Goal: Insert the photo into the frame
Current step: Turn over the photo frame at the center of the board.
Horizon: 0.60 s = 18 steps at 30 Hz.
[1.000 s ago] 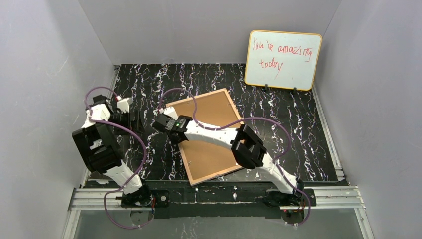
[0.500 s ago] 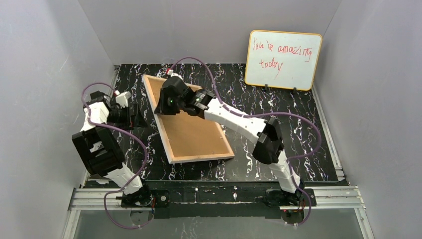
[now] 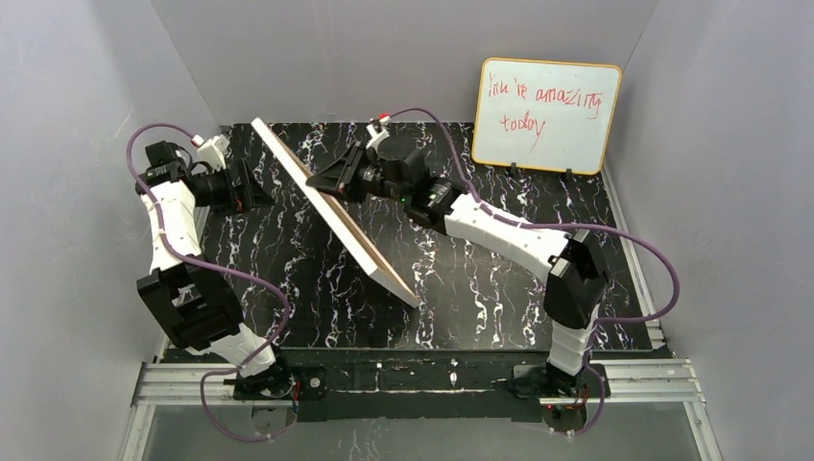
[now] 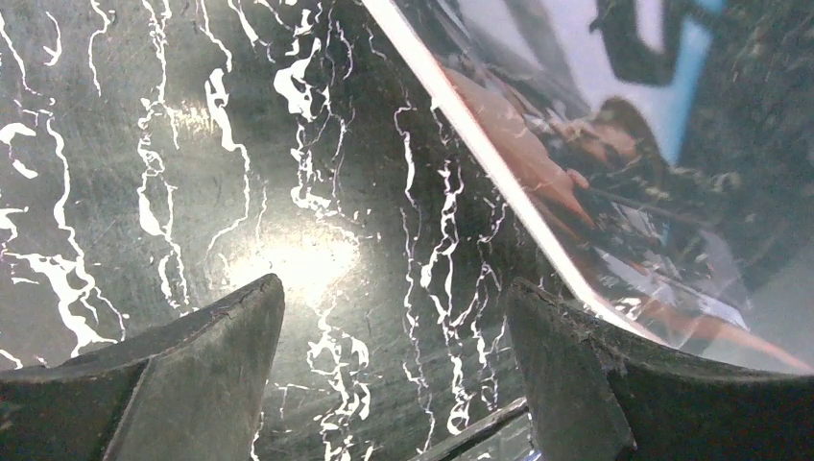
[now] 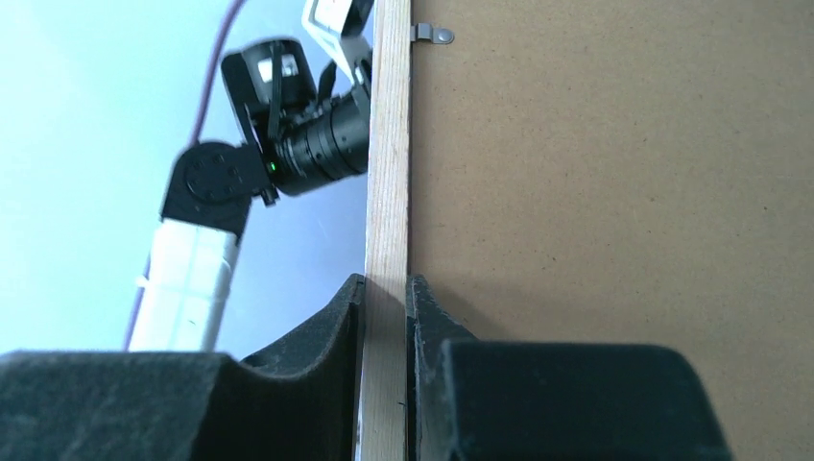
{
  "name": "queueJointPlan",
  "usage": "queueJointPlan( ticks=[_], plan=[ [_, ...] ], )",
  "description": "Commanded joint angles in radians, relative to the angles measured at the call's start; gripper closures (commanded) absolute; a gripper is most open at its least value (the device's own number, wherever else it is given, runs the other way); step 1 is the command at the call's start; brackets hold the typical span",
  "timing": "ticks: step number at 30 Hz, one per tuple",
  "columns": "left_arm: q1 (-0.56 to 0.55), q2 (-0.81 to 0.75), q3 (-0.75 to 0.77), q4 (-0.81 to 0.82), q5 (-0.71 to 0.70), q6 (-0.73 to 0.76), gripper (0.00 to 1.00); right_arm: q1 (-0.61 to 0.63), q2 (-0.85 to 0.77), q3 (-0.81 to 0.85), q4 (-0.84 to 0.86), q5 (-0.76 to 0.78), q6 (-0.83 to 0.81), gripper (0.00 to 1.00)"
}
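One frame, one photo, one whiteboard.

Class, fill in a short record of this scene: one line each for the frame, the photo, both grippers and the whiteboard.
frame: tilted steeply on edge, tan back facing right
photo: shows on the frame's front face
right gripper: shut on the frame's wooden rim
left gripper: open, empty, facing the frame's front
whiteboard: upright at rear right
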State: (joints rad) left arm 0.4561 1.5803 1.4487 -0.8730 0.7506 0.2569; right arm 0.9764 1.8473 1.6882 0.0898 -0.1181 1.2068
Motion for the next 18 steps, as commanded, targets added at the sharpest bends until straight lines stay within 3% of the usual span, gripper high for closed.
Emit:
queueJointPlan(
  ticks=[1, 5, 10, 14, 18],
  plan=[
    [-0.014, -0.025, 0.060, -0.029, 0.056, -0.092, 0.17, -0.055, -0.080, -0.027, 0.229, 0.004, 0.118, 0.99],
    [-0.106, -0.014, 0.129, 0.039, 0.050, -0.203, 0.18, -0.087, -0.076, -0.026, 0.225, -0.015, 0.134, 0.99],
    [-0.308, 0.029, 0.210, 0.128, -0.087, -0.310, 0.20, -0.118, -0.110, -0.103, 0.243, -0.012, 0.148, 0.98],
    [-0.414, 0.091, 0.303, 0.134, -0.145, -0.336, 0.22, -0.147, -0.159, -0.183, 0.251, 0.004, 0.149, 0.97],
    [-0.491, 0.136, 0.382, 0.105, -0.200, -0.316, 0.22, -0.181, -0.186, -0.204, 0.204, -0.018, 0.119, 0.89]
  ],
)
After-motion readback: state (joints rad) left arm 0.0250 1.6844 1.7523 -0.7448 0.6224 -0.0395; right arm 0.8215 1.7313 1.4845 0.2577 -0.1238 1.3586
